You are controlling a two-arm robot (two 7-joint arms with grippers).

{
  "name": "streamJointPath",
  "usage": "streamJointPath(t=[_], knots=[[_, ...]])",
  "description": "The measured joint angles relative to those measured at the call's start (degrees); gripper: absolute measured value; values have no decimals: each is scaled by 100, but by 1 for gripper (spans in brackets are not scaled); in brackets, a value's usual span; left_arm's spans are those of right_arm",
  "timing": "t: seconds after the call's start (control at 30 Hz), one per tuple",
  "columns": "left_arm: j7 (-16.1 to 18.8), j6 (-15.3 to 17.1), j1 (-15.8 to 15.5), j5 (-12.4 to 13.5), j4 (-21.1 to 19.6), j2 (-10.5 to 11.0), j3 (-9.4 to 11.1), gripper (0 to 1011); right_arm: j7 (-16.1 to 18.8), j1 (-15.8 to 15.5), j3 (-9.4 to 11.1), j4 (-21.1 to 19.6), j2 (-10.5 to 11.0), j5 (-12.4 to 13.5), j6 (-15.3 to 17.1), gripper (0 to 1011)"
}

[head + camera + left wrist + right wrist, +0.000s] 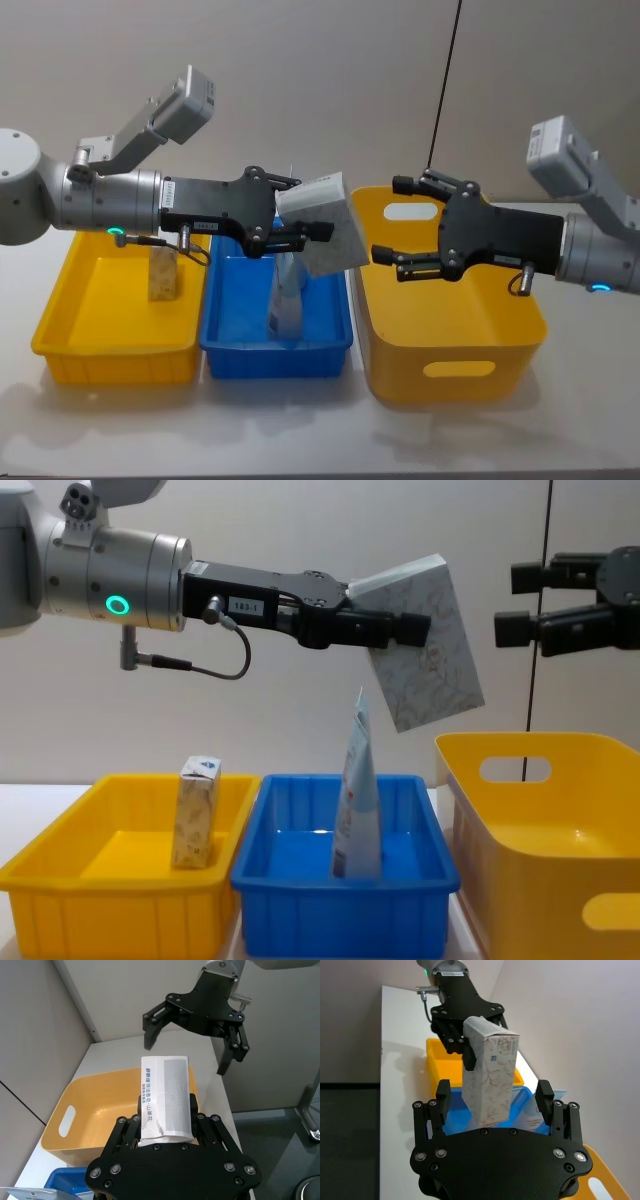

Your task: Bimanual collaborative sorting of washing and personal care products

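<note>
In the head view, the marbled box (325,225) covers the top of the tube (288,300) standing in the blue bin (225,350). The left arm (110,200) hides the speckled carton's (163,278) top. The chest view's right edge cuts off the tall yellow bin (545,742).

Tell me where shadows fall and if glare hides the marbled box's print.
Left wrist view: the marbled box, shut in the left gripper, is evenly lit, print free of glare; the open right gripper faces it. Right wrist view: a grey shadow on the table. Head view: faint shadow before the blue bin.
</note>
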Motion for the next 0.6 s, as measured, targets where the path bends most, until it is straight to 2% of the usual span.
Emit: streamJointPath(t=[0.6], knots=[[0, 0, 0, 0, 0, 0, 0, 390, -17, 198, -289, 276, -154, -104, -32, 1001]])
